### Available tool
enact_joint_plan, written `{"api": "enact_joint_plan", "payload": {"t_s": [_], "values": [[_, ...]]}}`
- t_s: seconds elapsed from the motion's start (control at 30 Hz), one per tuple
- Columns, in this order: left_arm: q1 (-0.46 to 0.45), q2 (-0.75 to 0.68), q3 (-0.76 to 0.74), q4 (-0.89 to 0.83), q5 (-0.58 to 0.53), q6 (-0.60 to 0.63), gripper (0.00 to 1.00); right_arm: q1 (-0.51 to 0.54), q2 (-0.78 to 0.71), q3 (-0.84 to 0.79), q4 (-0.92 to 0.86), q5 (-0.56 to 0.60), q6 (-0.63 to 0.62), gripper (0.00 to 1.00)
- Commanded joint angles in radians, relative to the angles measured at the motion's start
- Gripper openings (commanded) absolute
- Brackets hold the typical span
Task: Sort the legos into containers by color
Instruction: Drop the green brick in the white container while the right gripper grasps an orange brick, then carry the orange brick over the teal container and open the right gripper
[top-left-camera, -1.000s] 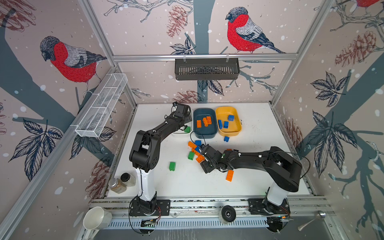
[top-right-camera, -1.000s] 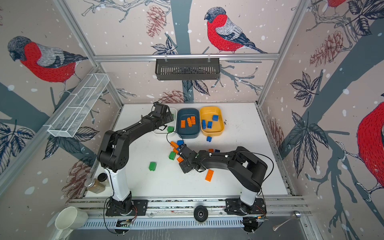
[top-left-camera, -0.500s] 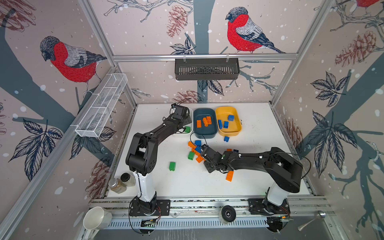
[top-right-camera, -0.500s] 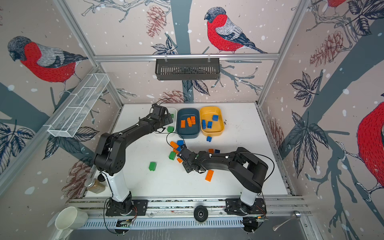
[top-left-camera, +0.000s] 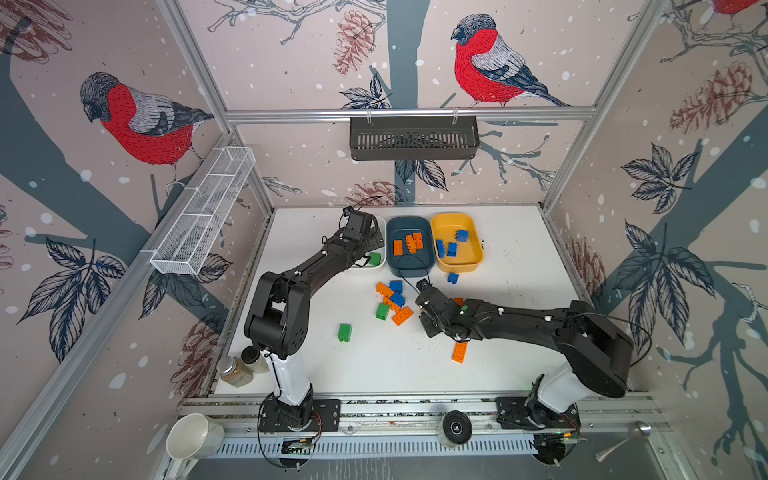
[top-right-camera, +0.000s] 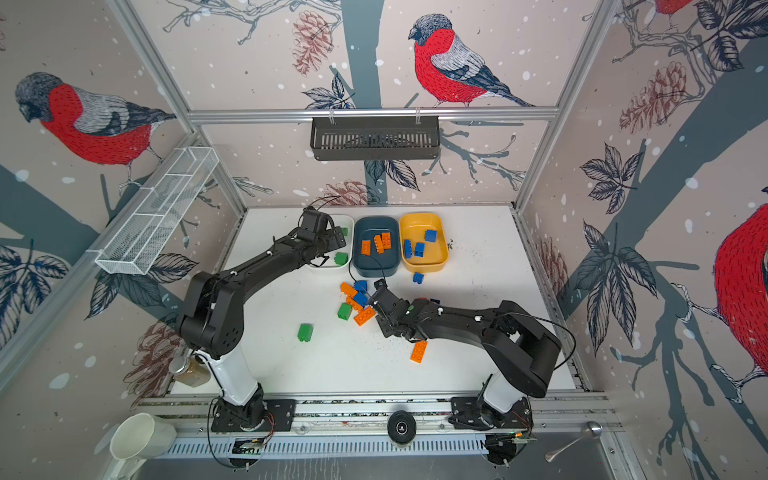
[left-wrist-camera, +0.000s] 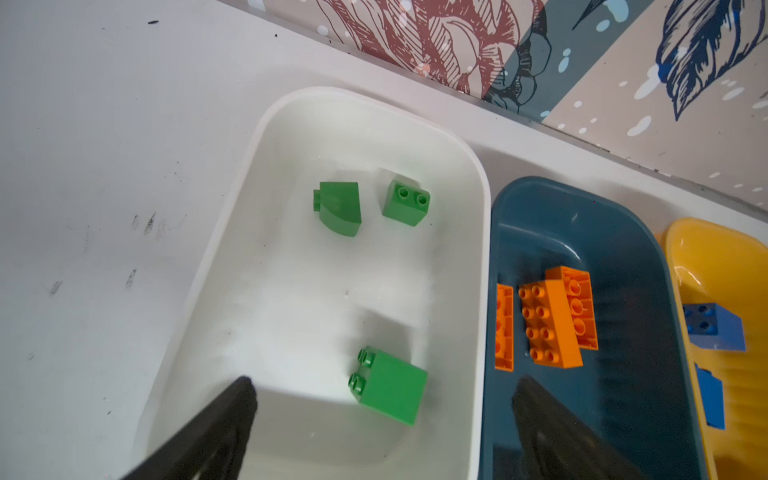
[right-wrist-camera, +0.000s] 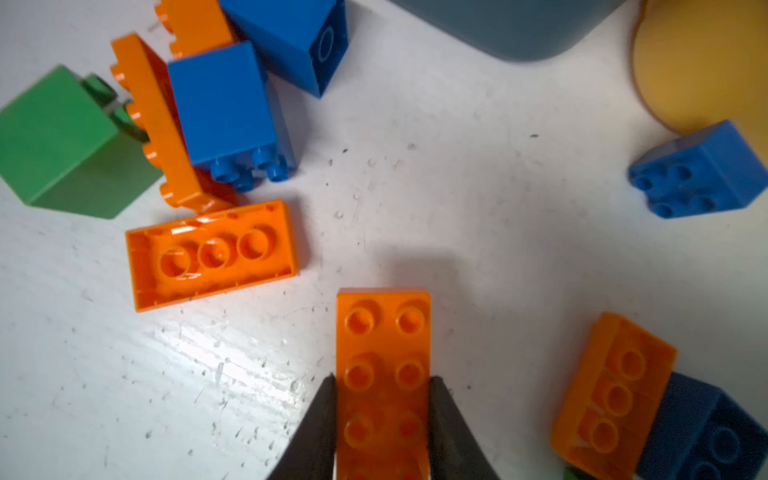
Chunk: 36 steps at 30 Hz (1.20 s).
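In a top view my right gripper (top-left-camera: 430, 318) sits low at the edge of the loose pile of orange, blue and green studded plastic bricks (top-left-camera: 397, 299). The dark teal-blue shallow plastic tub (top-left-camera: 409, 226), which holds three orange bricks, lies near, straight back from it toward the far wall. My left gripper (top-left-camera: 368, 235) hangs over the white shallow plastic tub (top-left-camera: 372, 268) beside it. The left wrist view shows the left fingers (left-wrist-camera: 243, 399) spread wide and empty above three green bricks (left-wrist-camera: 390, 388). In the right wrist view the right fingers (right-wrist-camera: 326, 401) are clamped across the short width of a long orange studded brick (right-wrist-camera: 384, 332), studs up, its long axis pointing out ahead between them. I'd carry it with the right arm; whether it is off the table I cannot tell.
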<state>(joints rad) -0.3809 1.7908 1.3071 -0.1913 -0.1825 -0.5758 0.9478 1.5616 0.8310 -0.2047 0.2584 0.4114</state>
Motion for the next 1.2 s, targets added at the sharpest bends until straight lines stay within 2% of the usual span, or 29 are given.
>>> {"api": "enact_joint_plan", "payload": {"t_s": [0.0, 0.17, 0.3, 0.5, 0.77, 0.87, 1.0, 1.17], "values": [[-0.003, -0.043, -0.035, -0.002, 0.034, 0.008, 0.97, -0.043, -0.039, -0.024, 0.144, -0.028, -0.024, 0.28], [-0.003, -0.1, -0.105, 0.034, 0.036, 0.001, 0.97, -0.15, -0.057, -0.047, 0.33, -0.123, 0.033, 0.26], [-0.003, -0.094, -0.101, 0.006, 0.032, -0.006, 0.97, -0.219, -0.035, -0.024, 0.451, -0.176, 0.051, 0.26], [-0.002, -0.099, -0.111, 0.01, 0.032, -0.006, 0.97, -0.291, 0.091, 0.121, 0.442, -0.229, 0.001, 0.26], [-0.001, -0.128, -0.139, 0.006, 0.011, -0.017, 0.97, -0.346, 0.282, 0.347, 0.382, -0.244, -0.051, 0.29], [-0.001, -0.136, -0.148, 0.006, 0.01, -0.019, 0.97, -0.357, 0.357, 0.454, 0.341, -0.24, -0.05, 0.35], [-0.002, -0.139, -0.152, -0.005, 0.009, -0.021, 0.97, -0.36, 0.424, 0.578, 0.264, -0.241, -0.039, 0.51], [-0.01, -0.16, -0.171, 0.004, -0.016, -0.024, 0.97, -0.36, 0.376, 0.54, 0.284, -0.278, -0.027, 0.66]]}}
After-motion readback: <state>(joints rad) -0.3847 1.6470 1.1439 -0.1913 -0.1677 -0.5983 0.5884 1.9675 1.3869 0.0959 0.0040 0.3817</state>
